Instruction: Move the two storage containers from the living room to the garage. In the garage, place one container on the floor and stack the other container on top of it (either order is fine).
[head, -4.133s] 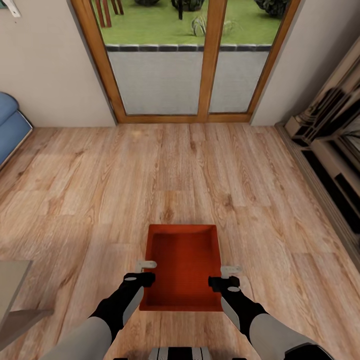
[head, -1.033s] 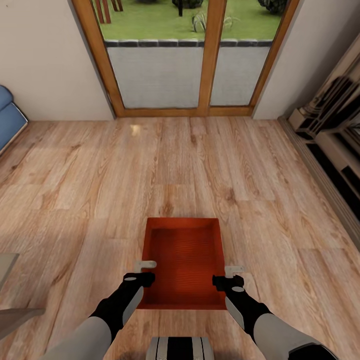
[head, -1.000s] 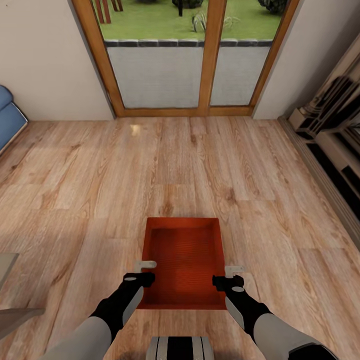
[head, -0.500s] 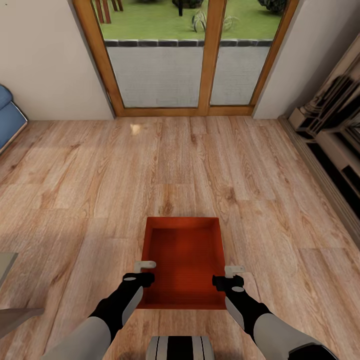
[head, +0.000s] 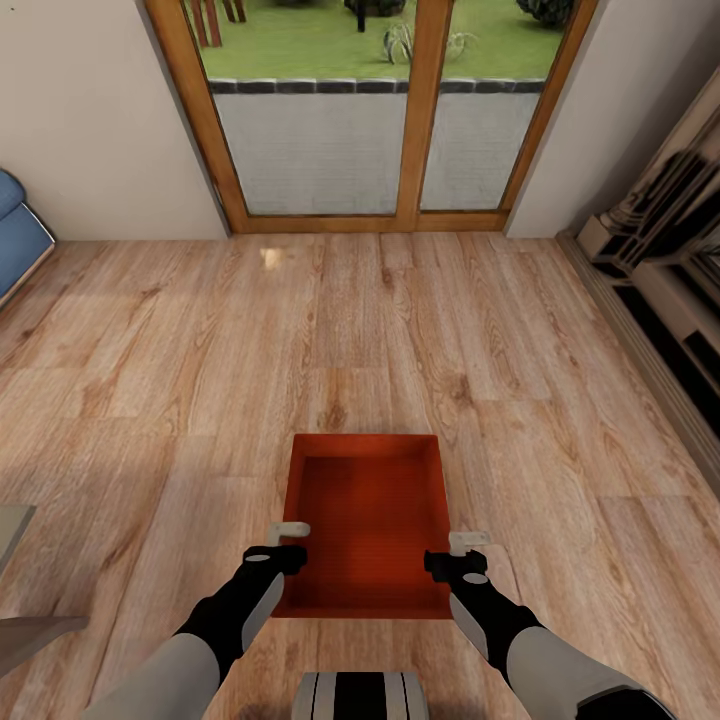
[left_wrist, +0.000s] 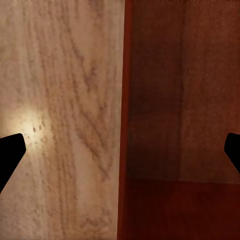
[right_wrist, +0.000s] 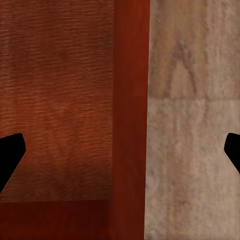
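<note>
One orange bin (head: 365, 520) sits on the wood floor (head: 400, 340) before two glass doors (head: 375, 110). Two grippers, left (head: 291, 538) and right (head: 463, 551), spread wide, straddle its side walls, gripping nothing.

The light wood plank floor (head: 400, 330) runs from the wood-framed glass doors at twelve o'clock down to the near edge of the head view. On it, toward six o'clock, sits one orange-red rectangular lidless storage container (head: 366, 520), its long sides pointing at the doors. In both wrist views the container's wall (left_wrist: 125, 100) (right_wrist: 131, 100) stands against bare planks.
</note>
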